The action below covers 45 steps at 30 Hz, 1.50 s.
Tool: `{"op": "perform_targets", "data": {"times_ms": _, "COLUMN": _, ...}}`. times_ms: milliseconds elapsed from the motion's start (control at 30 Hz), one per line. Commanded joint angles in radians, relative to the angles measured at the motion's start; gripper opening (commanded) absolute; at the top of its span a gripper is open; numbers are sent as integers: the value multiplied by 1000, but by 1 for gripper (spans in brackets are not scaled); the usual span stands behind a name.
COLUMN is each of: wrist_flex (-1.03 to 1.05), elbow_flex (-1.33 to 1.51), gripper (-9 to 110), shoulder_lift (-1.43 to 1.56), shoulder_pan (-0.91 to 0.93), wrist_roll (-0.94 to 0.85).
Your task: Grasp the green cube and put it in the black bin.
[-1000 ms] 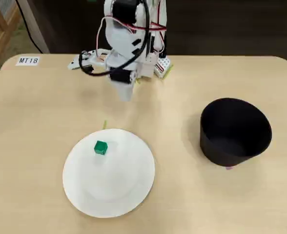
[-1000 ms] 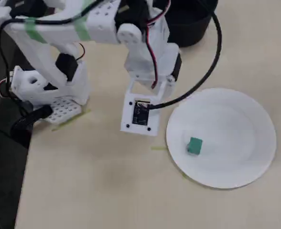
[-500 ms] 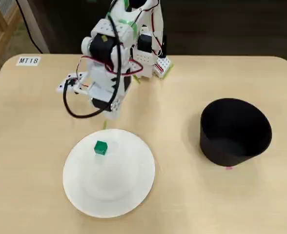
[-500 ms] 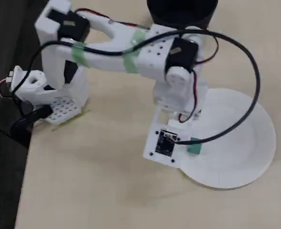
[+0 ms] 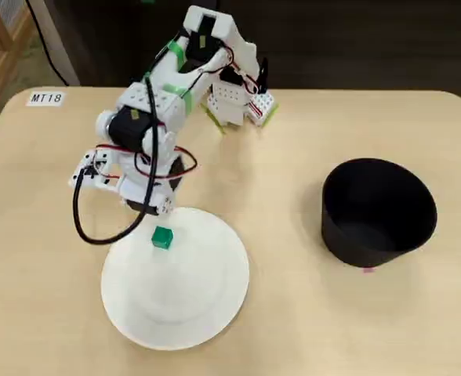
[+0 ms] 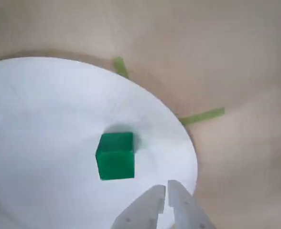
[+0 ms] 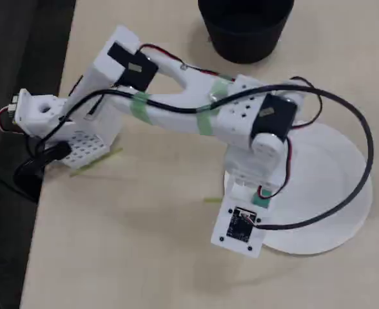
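The green cube (image 6: 115, 156) lies on a white round plate (image 6: 35, 119), near the plate's edge closest to the arm. In a fixed view the cube (image 5: 161, 237) sits just in front of the arm's wrist. My gripper (image 6: 167, 191) enters the wrist view from the bottom, fingers closed together and empty, a short way to the right of and nearer than the cube, not touching it. The black bin (image 5: 379, 211) stands empty to the right of the plate (image 5: 183, 313). In another fixed view the cube (image 7: 262, 201) peeks out under the wrist and the bin (image 7: 244, 26) is at the top.
Two green tape strips (image 6: 202, 116) lie on the wooden table beside the plate. The arm's base (image 5: 234, 102) stands at the table's back edge. A label reading MT18 (image 5: 45, 98) is at the back left corner.
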Motion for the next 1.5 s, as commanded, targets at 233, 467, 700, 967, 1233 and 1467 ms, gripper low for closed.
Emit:
{"op": "perform_targets", "data": {"times_ms": 233, "wrist_flex": 3, "elbow_flex": -80, "gripper": 29, "shoulder_lift": 31, "shoulder_pan": -6, "wrist_roll": -46}}
{"op": "perform_targets", "data": {"times_ms": 467, "wrist_flex": 3, "elbow_flex": -77, "gripper": 34, "shoulder_lift": 20, "shoulder_pan": -9, "wrist_roll": -38}}
{"op": "perform_targets", "data": {"times_ms": 700, "wrist_flex": 3, "elbow_flex": -80, "gripper": 36, "shoulder_lift": -12, "shoulder_pan": -17, "wrist_roll": -12}}
{"op": "perform_targets", "data": {"times_ms": 967, "wrist_flex": 2, "elbow_flex": -80, "gripper": 36, "shoulder_lift": -41, "shoulder_pan": -34, "wrist_roll": 6}}
{"op": "perform_targets", "data": {"times_ms": 1233, "wrist_flex": -2, "elbow_flex": -80, "gripper": 36, "shoulder_lift": -66, "shoulder_pan": -28, "wrist_roll": 43}}
{"op": "perform_targets", "data": {"times_ms": 1467, "wrist_flex": -3, "elbow_flex": -81, "gripper": 36, "shoulder_lift": -80, "shoulder_pan": -20, "wrist_roll": 67}}
